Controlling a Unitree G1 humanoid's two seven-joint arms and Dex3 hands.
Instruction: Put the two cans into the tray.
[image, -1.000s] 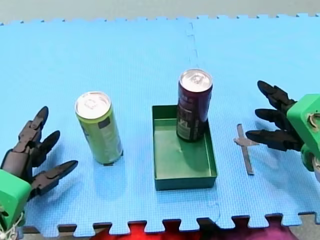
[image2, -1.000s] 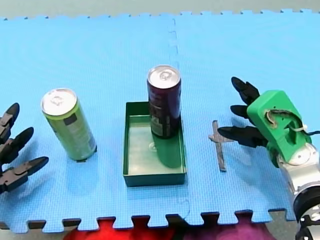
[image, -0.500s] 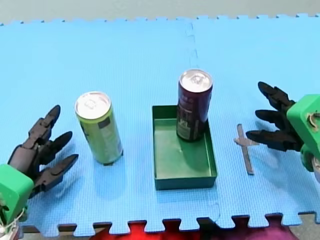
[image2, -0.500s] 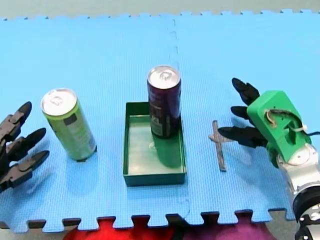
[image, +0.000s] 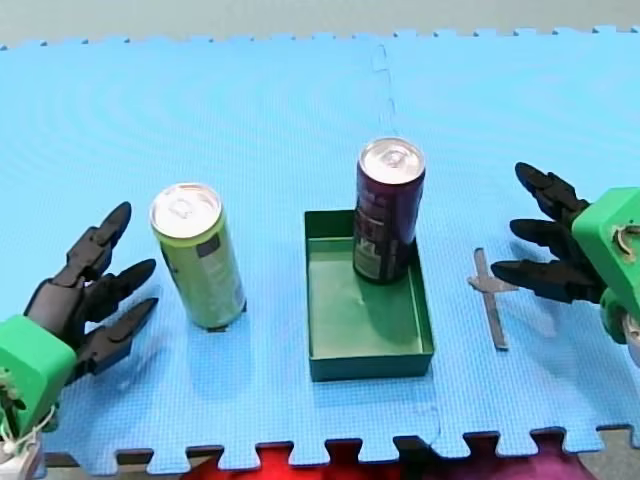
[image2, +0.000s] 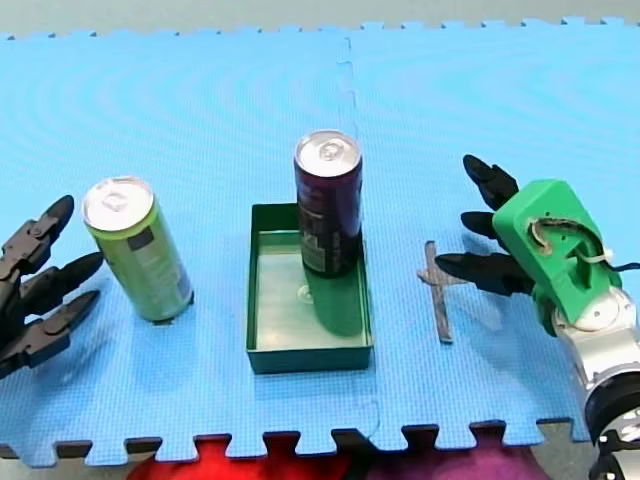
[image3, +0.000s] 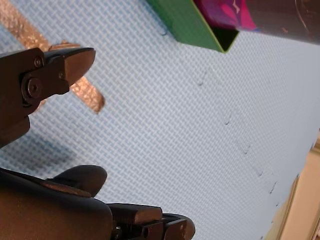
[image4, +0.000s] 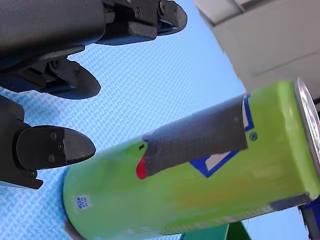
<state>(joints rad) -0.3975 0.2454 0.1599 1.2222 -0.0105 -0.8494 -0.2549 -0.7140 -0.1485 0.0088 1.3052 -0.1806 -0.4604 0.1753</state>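
Left hand (image: 88, 300), at the near left corner of the blue foam-covered worktop (image: 250, 110), holds nothing; its fingers are uncurled and point toward the green can (image: 200, 258) just beside them, without touching it. Right hand (image: 560, 255), likewise empty and uncurled, hangs at the right edge near a cross of grey tape (image: 490, 300), well apart from either can.

The green can stands upright on the worktop to the left of the green tray (image: 372, 362), outside its walls. The purple can (image: 387, 215) stands upright inside the tray, at its far end, leaving the near part of the tray floor bare. One can of two is thus placed; the green can remains to be moved.

Handling, as a judgement: the can is a rigid, smooth metal cylinder, tall for its base, so it tips readily under a sideways push and may slip in a loose grip. Whether it is full or empty cannot be told, so its weight is unknown. The second wrist view shows a patch of dark tape (image4: 195, 137) across its side. The soundest hold looks to be around the mid-height of the wall, fingers on opposite sides, keeping it upright; the thin wall may dent if squeezed hard.
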